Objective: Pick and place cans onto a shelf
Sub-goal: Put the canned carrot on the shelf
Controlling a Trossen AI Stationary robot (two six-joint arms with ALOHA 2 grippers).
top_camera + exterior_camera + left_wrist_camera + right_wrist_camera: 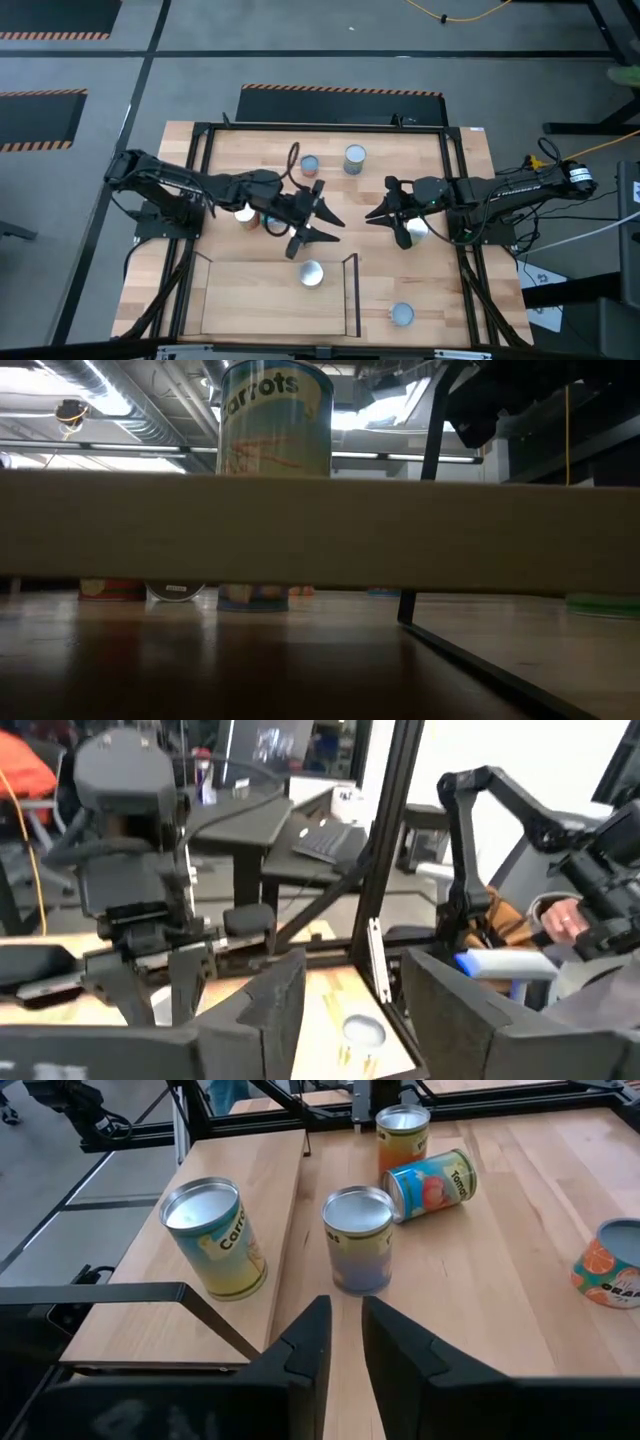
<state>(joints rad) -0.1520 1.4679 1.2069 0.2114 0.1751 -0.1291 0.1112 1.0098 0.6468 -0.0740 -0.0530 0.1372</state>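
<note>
One can with a carrots label [311,272] [215,1235] [275,420] stands upright on the shelf [260,300], a light-wood board with black rails at the table's near side. My left gripper [322,233] hangs open and empty above the table, just beyond the shelf's far edge. My right gripper [378,214] [345,1330] faces it from the right, fingers a narrow gap apart and holding nothing. Right in front of the right gripper a grey-topped can [358,1240] stands on the table. Beyond it a blue can [430,1180] lies on its side next to an upright one [403,1135].
Two more cans [309,164] [354,158] stand toward the table's far edge, and another [402,314] near the front right, beside the shelf. An orange-labelled can [610,1265] is cut off by the right wrist picture's edge. Black frame rails [200,190] border the table. A person's hand [560,915] shows beyond the table.
</note>
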